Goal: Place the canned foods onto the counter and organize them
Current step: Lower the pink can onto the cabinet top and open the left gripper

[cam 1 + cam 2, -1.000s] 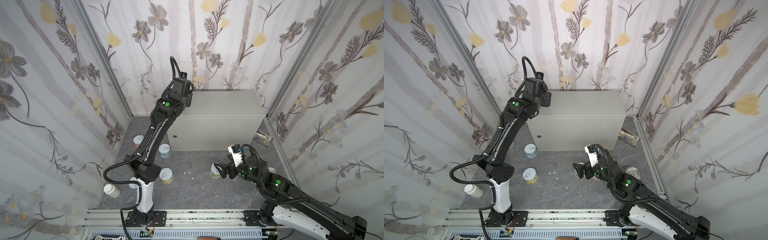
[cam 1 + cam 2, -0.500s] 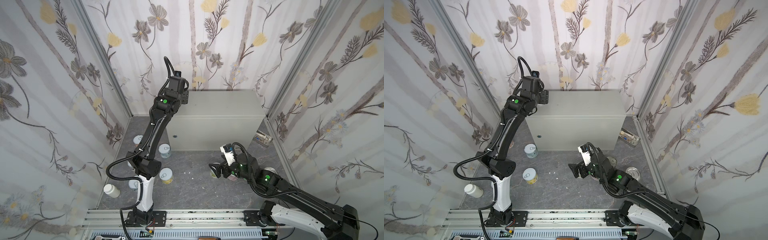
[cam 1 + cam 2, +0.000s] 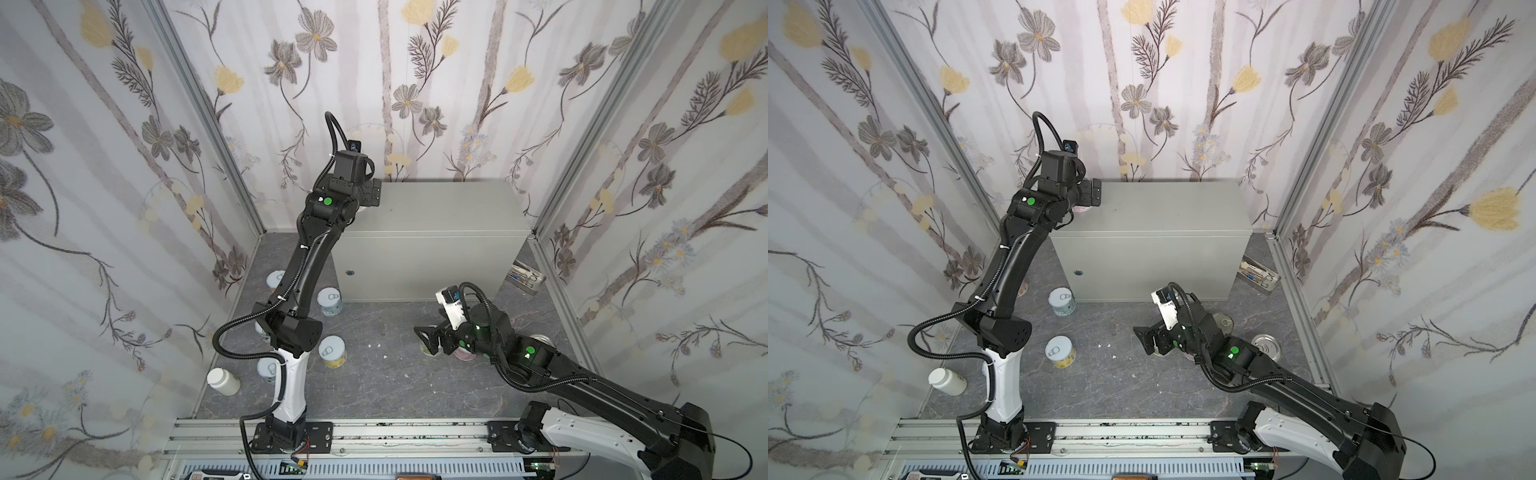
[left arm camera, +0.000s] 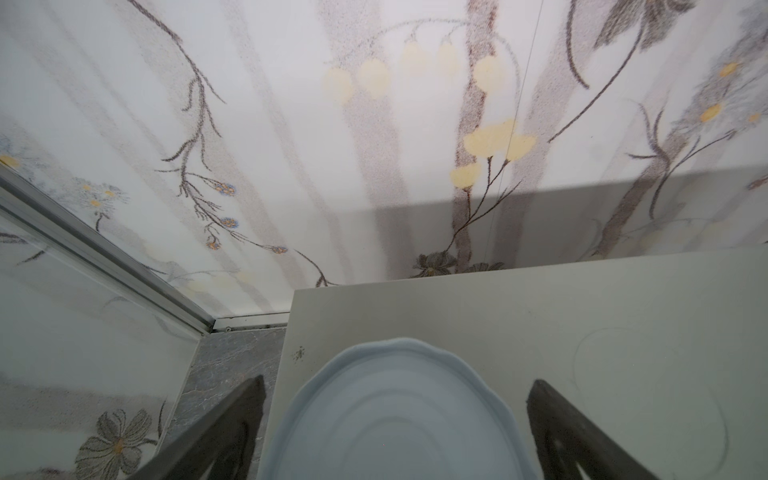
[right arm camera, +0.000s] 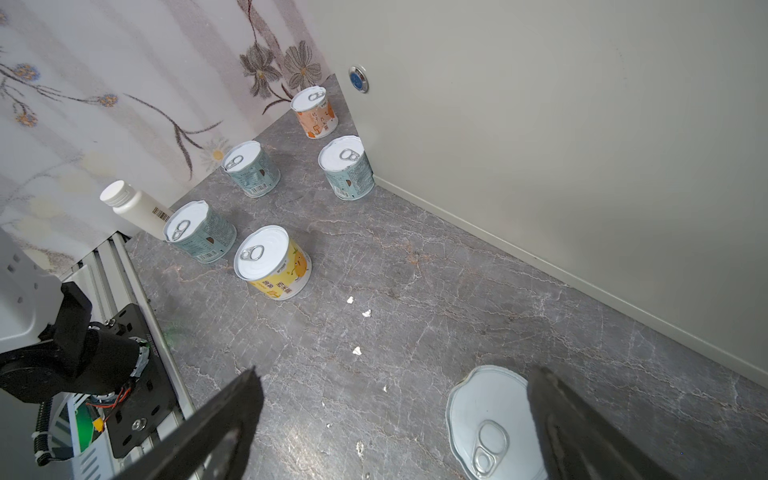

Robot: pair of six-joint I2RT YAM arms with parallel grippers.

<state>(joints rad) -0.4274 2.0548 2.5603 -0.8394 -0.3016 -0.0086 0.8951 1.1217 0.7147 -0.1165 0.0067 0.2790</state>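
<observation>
**A:** left gripper (image 4: 397,384), got hold of anything atm?

**B:** nope. Its fingers (image 4: 232,424) are spread wide w/ a can (image 4: 399,428) standing upright between them. There's a thin gap on each side, so nothing's clamped. The can sits on top of the bench (image 4: 582,332), close to the back corner on that arm's side. One finger hangs out past the bench edge, over the floor (image 4: 224,365). In a top view only a pinkish sliver of the can (image 3: 1082,209) peeks out from under the wrist.

**A:** and the right gripper (image 5: 395,372)?

**B:** down low over the floor in front of the bench. Fingers (image 5: 582,432) wide apart too, holding nothing. A pull-tab can (image 5: 486,419) stands inside the gap, tucked up by one finger and partly hidden behind it. Can't tell if they touch tbh.

**A:** rest of the cans?

**B:** all on the floor, well beyond the right fingertips:
- yellow can (image 5: 272,264) is nearest
- teal can (image 5: 199,232) is just beside it
- second teal can (image 5: 249,172) is further out
- third teal can (image 5: 347,168) is right at the bench's front wall
- orange can (image 5: 313,112) is furthest, near the round lock (image 5: 358,79)

A white-capped bottle (image 5: 133,205) stands upright behind the first teal one. Back behind the right wrist, a silver-lidded can (image 3: 1266,345) stands near the side wall.
</observation>
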